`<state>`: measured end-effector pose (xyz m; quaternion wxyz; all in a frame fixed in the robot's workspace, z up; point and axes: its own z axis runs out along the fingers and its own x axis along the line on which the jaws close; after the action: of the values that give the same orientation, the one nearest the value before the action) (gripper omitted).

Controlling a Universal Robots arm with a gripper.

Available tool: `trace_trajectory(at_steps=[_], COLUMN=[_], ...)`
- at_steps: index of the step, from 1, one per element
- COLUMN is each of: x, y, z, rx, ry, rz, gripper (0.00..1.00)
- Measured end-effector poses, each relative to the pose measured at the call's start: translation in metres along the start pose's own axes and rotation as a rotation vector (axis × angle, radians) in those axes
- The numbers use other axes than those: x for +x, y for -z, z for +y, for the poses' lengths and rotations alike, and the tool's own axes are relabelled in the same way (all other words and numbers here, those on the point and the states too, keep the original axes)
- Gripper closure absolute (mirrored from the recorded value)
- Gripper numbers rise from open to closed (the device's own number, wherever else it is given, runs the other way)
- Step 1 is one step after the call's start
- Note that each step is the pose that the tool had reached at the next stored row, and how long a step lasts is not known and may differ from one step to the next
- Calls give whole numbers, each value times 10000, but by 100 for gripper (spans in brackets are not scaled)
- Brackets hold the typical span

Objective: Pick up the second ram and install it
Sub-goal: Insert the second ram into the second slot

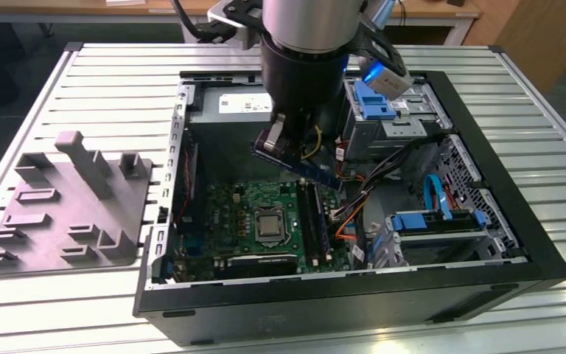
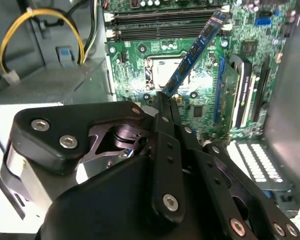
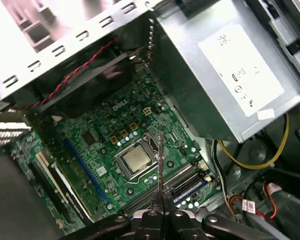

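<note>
Slatted metal table | end effector pinches thin 2nd ram, prob. over mobo

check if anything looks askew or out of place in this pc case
Only the second ram: it hangs tilted above the motherboard, gripped at one end by the hand, not seated in any slot. Nothing else looks damaged or loose.

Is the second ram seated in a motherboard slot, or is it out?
Out. The pincer grips the second ram at one end, tilted above the motherboard, clear of its slots.
</note>
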<state>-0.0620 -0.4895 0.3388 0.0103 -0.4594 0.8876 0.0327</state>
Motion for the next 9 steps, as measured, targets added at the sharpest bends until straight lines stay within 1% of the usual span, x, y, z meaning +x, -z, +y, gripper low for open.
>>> trace_trajectory(at_steps=[9], x=[1], y=[-27], z=[-1], rx=[79], ry=[-1631], rz=[-80], gripper=[89])
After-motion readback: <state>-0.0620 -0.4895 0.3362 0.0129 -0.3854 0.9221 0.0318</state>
